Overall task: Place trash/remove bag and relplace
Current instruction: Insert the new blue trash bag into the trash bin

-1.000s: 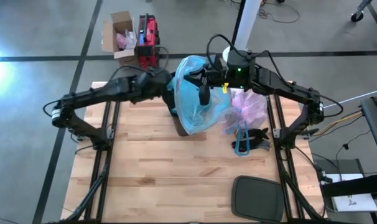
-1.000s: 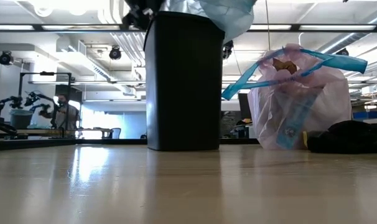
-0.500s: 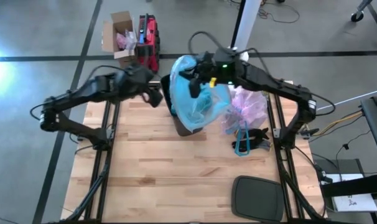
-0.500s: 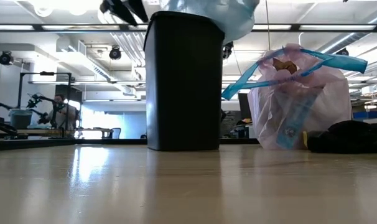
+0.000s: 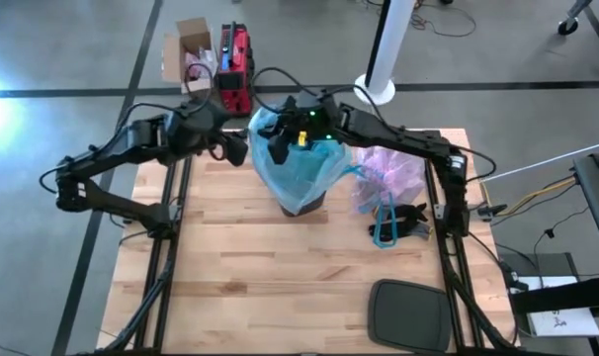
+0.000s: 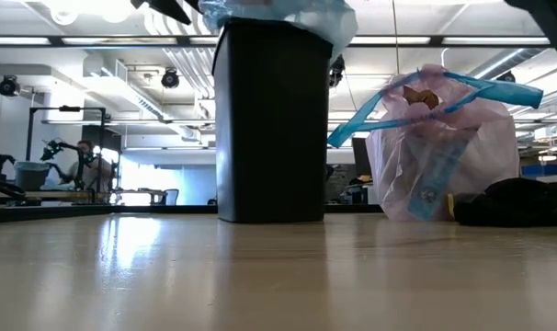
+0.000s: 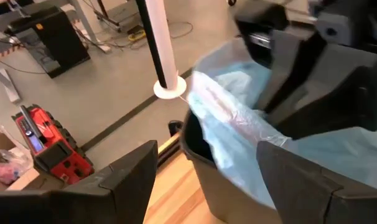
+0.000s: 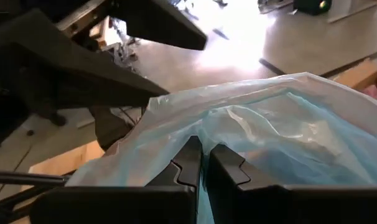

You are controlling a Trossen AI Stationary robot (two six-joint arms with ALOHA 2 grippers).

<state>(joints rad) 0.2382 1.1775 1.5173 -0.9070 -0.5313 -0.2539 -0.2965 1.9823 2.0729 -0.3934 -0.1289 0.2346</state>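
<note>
With the filled lavender-pink bag (image 5: 390, 174) already out beside the black bin (image 6: 272, 124), the right gripper (image 5: 277, 145), jaws pinched on the light-blue liner (image 5: 305, 166), should stretch its edge over the rim while the left gripper (image 5: 237, 150), jaws apart and empty, takes the near edge.

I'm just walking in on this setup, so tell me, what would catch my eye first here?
Mid-table near the far edge stands the black bin, with a light-blue plastic bag being stretched over its rim: the right hand is shut on the bag's edge, while the left hand is open just beside the rim. To the bin's right sits the filled lavender-pink bag with blue drawstring loops.
</note>
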